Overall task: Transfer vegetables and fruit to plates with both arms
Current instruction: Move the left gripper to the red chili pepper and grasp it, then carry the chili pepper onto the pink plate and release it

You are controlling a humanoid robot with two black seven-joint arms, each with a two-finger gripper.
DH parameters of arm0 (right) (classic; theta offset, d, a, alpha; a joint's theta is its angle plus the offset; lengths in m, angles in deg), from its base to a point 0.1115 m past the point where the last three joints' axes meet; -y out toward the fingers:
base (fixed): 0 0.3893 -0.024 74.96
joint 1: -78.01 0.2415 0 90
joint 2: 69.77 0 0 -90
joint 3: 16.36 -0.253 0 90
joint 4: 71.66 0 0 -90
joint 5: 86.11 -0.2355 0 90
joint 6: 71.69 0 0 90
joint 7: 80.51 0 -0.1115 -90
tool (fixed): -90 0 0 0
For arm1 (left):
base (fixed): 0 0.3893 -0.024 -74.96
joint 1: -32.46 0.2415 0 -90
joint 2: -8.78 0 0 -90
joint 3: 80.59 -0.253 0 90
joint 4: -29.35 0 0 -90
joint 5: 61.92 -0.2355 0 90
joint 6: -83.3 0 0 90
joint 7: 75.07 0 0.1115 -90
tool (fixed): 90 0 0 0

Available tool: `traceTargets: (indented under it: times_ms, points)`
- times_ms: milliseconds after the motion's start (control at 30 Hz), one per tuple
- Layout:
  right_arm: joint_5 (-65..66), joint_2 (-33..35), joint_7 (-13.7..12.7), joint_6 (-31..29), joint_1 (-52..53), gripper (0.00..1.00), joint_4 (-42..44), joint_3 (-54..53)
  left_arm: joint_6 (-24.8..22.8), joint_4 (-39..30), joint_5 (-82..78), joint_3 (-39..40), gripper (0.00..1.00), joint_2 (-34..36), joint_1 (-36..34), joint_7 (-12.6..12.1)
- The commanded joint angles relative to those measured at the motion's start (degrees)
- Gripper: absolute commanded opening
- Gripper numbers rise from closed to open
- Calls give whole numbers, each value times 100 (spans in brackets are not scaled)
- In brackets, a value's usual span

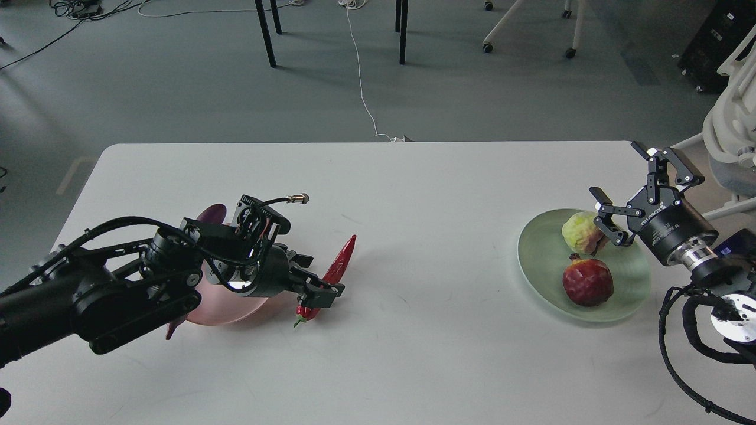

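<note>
Colours across our table

We see a plain white table [413,195] on a grey floor [177,88]. Our left gripper [322,292] and right gripper [635,195] are black, the right one carrying white lettering and a silver ring behind it. The chili pepper [339,267] is glossy red with a green stem. The eggplant [212,213] shows dark purple. One plate [236,307] is pale pink, the other plate [543,260] pale green. The pomegranate [587,281] is dark red; the lumpy fruit [581,232] is yellow-green with a pinkish blush.
</note>
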State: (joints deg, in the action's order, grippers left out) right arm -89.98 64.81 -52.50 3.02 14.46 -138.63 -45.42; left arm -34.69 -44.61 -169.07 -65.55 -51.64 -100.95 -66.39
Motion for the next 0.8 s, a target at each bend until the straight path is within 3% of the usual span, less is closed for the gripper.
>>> traceTargets:
  times_ms: [0,67,134,234,367,634,768]
  points:
    - [0,7,-1,0,0,97,-9,-2,0,4,-61,8,88,-13,105,2]
    - [0,16,-1,0,9,97,-9,-2,0,-4,-61,8,84,-13,122,2]
    - [0,25,-1,0,9,97,-9,6,0,-4,-70,8,72,-13,166,-6]
    - [0,25,-1,0,9,97,-18,6,0,-4,-79,8,45,-13,175,-68]
    - [0,25,-1,0,9,97,-18,6,0,-22,-70,8,13,-4,175,-445]
    - [0,33,-1,0,0,97,-27,6,0,-293,44,52,7,39,140,-534]
    - [0,112,-1,0,-35,97,-45,6,0,-680,675,193,7,188,79,-727]
